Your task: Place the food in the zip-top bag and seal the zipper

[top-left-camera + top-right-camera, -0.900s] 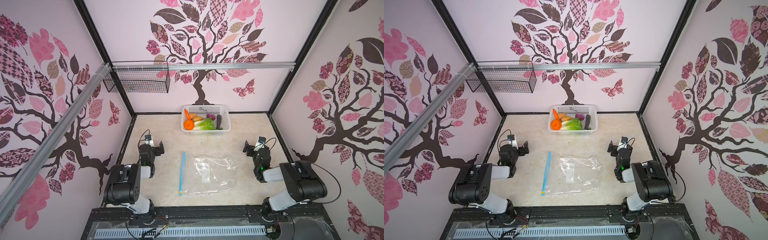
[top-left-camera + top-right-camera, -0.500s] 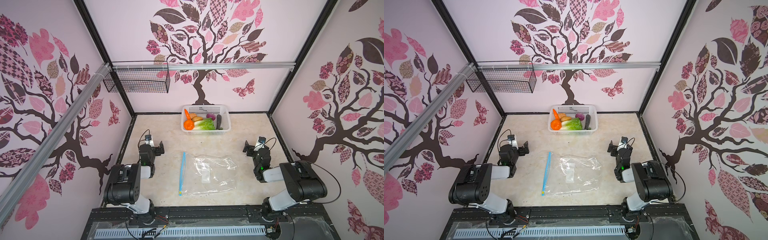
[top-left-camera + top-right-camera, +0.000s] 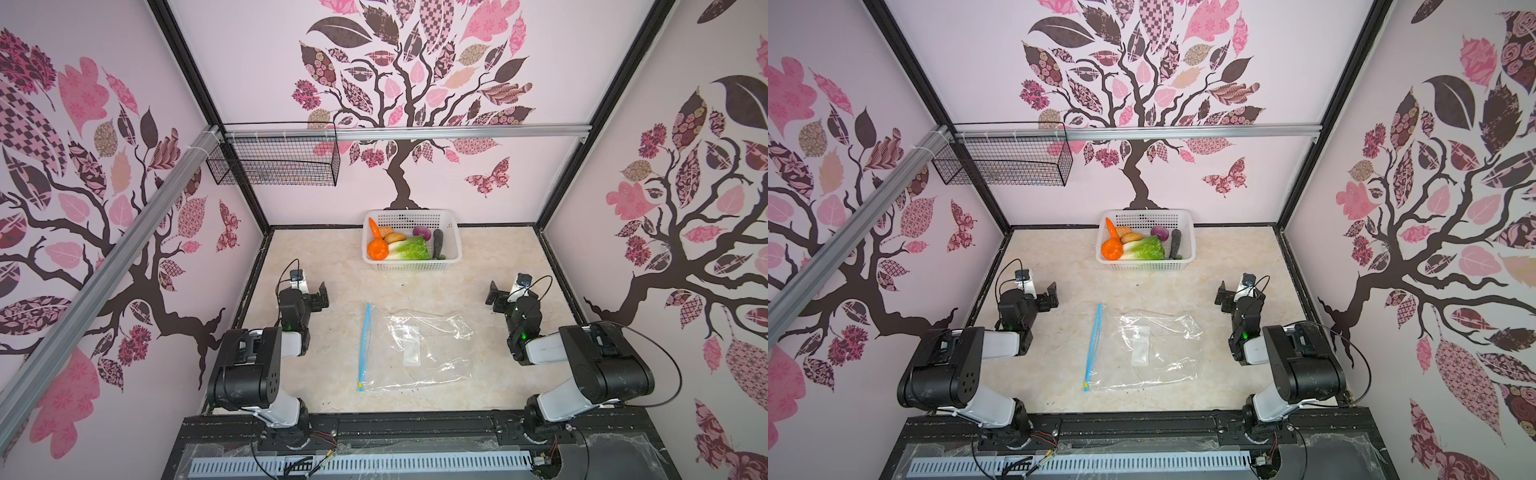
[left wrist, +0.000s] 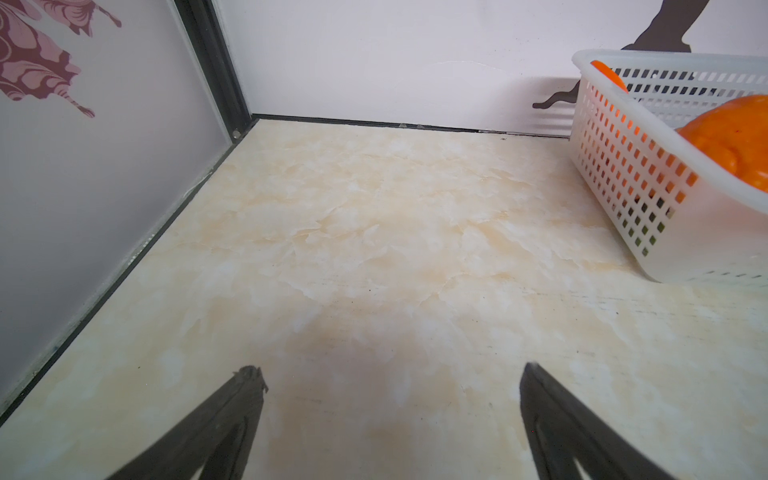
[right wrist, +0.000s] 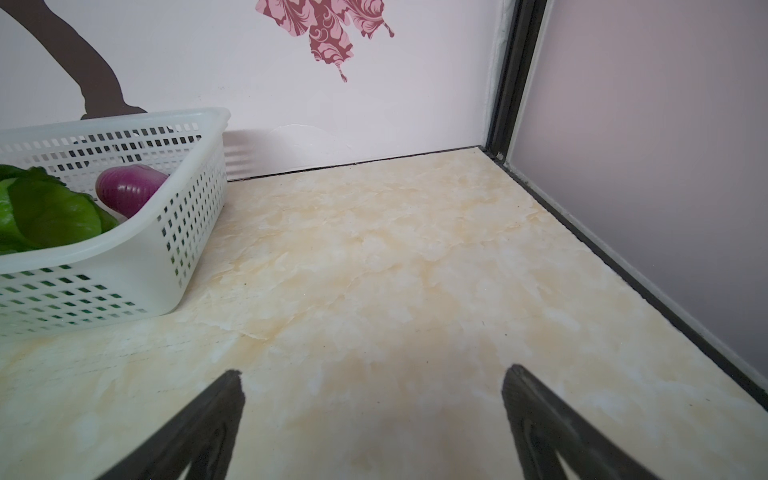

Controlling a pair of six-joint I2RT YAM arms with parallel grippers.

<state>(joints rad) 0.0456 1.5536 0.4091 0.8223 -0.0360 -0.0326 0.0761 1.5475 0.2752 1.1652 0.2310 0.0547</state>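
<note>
At 9 o'clock on the counter (image 3: 332, 257), the left tool (image 4: 388, 370) is wide open and holds nothing. The bag (image 3: 432, 353) lies flat in the middle, with its blue zipper (image 3: 364, 345) along the 9 o'clock edge and the yellow slider (image 3: 360, 389) at the 6 o'clock end. The food sits in the white basket (image 3: 409, 212) at 12 o'clock: carrot (image 3: 374, 227), pumpkin (image 3: 377, 248), potatoes (image 3: 394, 237), cabbage (image 3: 409, 249), onion (image 3: 422, 231), eggplant (image 3: 438, 243). At 3 o'clock the right tool (image 5: 372, 370) is wide open too and holds nothing.
</note>
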